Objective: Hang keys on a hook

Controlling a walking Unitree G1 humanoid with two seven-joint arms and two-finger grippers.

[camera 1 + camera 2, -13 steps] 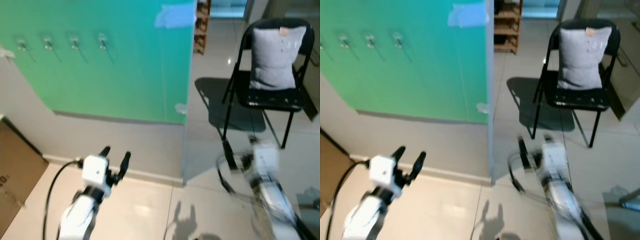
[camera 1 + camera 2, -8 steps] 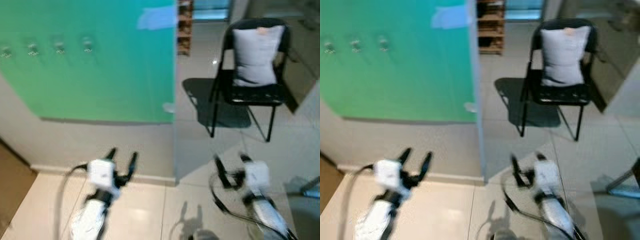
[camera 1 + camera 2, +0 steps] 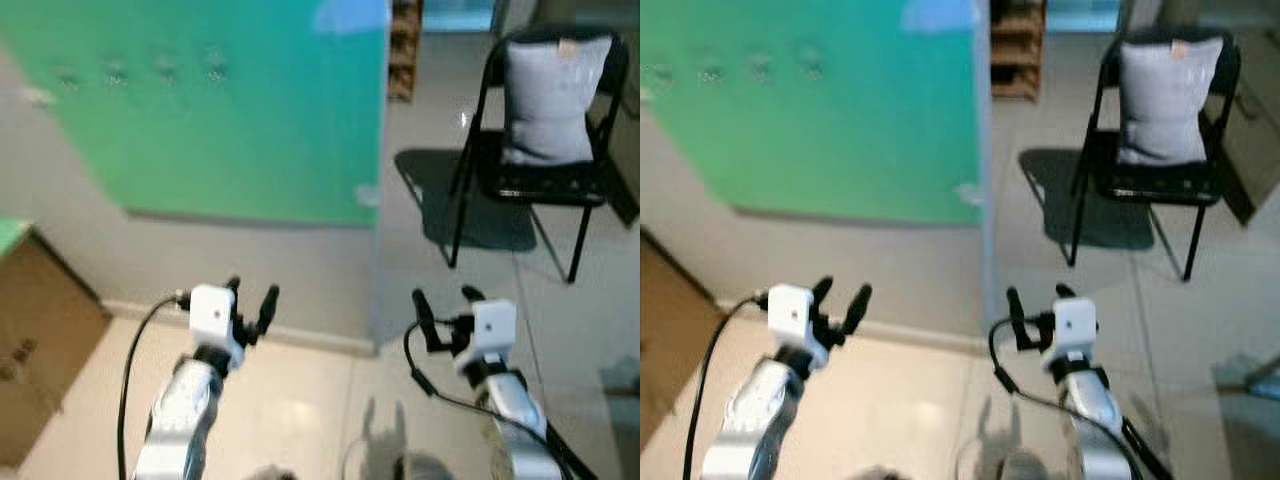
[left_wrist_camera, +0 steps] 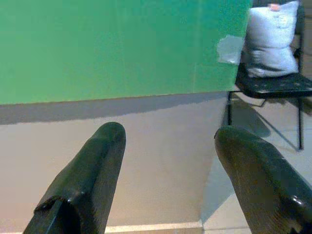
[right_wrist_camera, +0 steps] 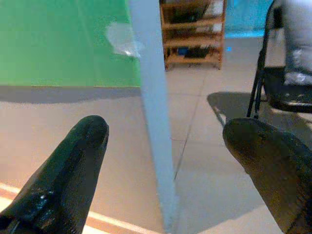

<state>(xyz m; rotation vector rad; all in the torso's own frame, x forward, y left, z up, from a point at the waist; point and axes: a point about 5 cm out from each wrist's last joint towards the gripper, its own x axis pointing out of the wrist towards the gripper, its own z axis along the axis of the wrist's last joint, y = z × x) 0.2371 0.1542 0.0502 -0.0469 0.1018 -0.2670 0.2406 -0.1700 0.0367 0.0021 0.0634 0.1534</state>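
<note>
A row of several small metal hooks (image 3: 165,72) sits high on a green wall panel (image 3: 260,120); they look blurred. My left gripper (image 3: 250,297) is held up low in front of the wall's beige lower part, fingers (image 4: 92,170) spread open with nothing between them. My right gripper (image 3: 443,302) is raised to the right of it, near the wall's corner edge (image 5: 153,112), also open and empty. No keys can be made out in any view.
A black folding chair (image 3: 545,190) with a grey cushion (image 3: 550,100) stands to the right on the tiled floor. A cardboard box (image 3: 40,340) sits at the left by the wall. A wooden shelf (image 5: 195,34) stands beyond the corner.
The whole picture has shifted, so the camera has moved; the cardboard box shows again at the left. Both grippers stay raised and open, and the right one is now less blurred.
</note>
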